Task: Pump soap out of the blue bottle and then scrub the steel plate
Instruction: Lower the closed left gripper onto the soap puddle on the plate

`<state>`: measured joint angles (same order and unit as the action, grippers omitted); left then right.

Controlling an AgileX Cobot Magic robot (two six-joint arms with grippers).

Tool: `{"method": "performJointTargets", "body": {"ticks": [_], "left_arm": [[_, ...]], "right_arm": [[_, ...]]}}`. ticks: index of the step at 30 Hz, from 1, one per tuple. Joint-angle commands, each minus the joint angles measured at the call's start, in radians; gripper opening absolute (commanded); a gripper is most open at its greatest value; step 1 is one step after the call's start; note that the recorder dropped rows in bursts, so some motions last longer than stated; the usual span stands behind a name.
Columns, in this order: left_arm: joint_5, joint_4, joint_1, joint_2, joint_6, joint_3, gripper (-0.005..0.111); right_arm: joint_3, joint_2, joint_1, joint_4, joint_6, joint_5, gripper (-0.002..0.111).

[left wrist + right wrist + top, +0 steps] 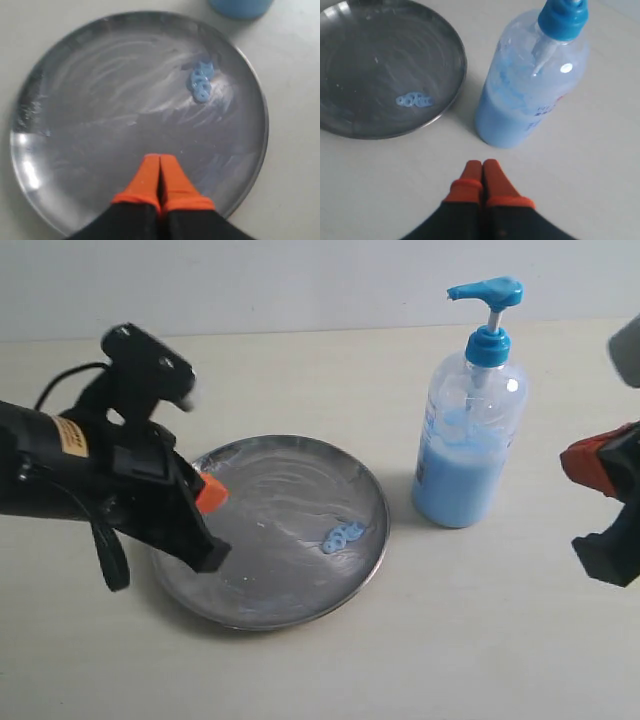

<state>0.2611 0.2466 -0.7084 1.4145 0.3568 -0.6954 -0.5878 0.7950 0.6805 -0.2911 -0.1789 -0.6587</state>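
Pale beige table (330, 680), plain light wall behind, nothing else on it besides the task items. Steel plate (268, 623) sits left-centre, and the blue bottle (468, 455) is upright just beside it on the right, not touching. Its spout is turned toward the plate side, which prob makes sense for dispensing. It's approx half full. Soap (342, 536) is a small cluster of ring-shaped blue blobs on the plate, on the side nearest the bottle, so the pump step looks done imo. There are whitish streaks over most of the plate surface. Could be thin soap film or just glare, can't tell. Left gripper (160, 167) has its orange fingers pressed together w/ nothing between them, and it's over the plate's left portion, well apart from the blobs. The tips don't touch the metal. Closed tips prob serve as a single blunt point for rubbing, since no sponge or cloth is in view. Right gripper (481, 172) is also closed and empty, above bare table near the bottle base w/ a clear gap, parked out of the left arm's way. Next, the left arm needs to sweep toward the blobs and spread them. Risk: the plate is loose on a smooth table and may slide under sideways push.
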Motion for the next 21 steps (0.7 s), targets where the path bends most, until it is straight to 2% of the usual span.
{"method": "performJointTargets", "body": {"ticks": [1, 5, 11, 21], "left_arm": [[-0.001, 0.005, -0.044, 0.106, 0.010, -0.040, 0.000], [0.098, 0.033, -0.057, 0.204, 0.010, -0.129, 0.000], [0.279, 0.103, -0.057, 0.365, 0.010, -0.327, 0.000], [0.412, 0.153, -0.059, 0.589, 0.010, -0.575, 0.000]], "right_arm": [[0.047, -0.117, 0.000, -0.014, -0.046, 0.055, 0.000], [0.058, -0.202, 0.000, -0.022, -0.055, 0.063, 0.000], [0.073, -0.284, 0.000, -0.027, -0.061, 0.093, 0.000], [0.086, -0.326, 0.000, -0.024, -0.084, 0.112, 0.000]]}}
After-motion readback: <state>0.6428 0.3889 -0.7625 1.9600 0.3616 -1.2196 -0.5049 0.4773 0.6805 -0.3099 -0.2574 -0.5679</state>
